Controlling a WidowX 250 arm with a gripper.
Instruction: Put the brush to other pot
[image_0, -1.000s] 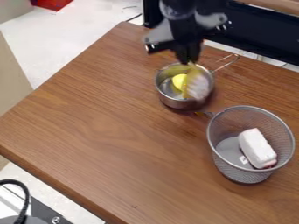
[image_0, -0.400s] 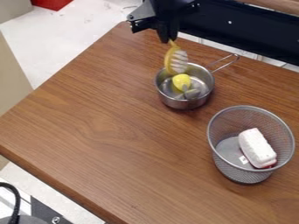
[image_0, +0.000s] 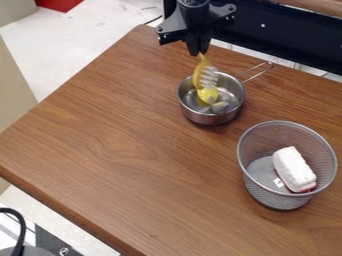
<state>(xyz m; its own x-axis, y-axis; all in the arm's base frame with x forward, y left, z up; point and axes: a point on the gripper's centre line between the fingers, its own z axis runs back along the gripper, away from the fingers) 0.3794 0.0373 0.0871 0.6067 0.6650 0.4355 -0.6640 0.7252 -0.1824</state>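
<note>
Near the top of the camera view the black gripper (image_0: 198, 53) hangs over the back of the table, shut on the handle end of the yellow brush (image_0: 198, 76). The brush hangs down with its white bristles facing right, its head over the back-left part of the metal pot (image_0: 212, 118). Whether the brush touches the pot cannot be told. Inside the pot lie a yellow round object (image_0: 208, 96) and a small greyish piece. To the lower right stands a grey mesh basket (image_0: 278, 199) holding a white block (image_0: 294, 169).
The pot's wire handle (image_0: 256, 72) points to the upper right. The brown wooden table (image_0: 127, 150) extends left and forward of the pot and basket. A dark panel stands behind the table's back edge, and a black cable curves at the lower left.
The brush was lower in the pot a second ago, then was lifted up and left with the gripper. Since then both have moved slightly right and down. The pot and basket have stayed put.
</note>
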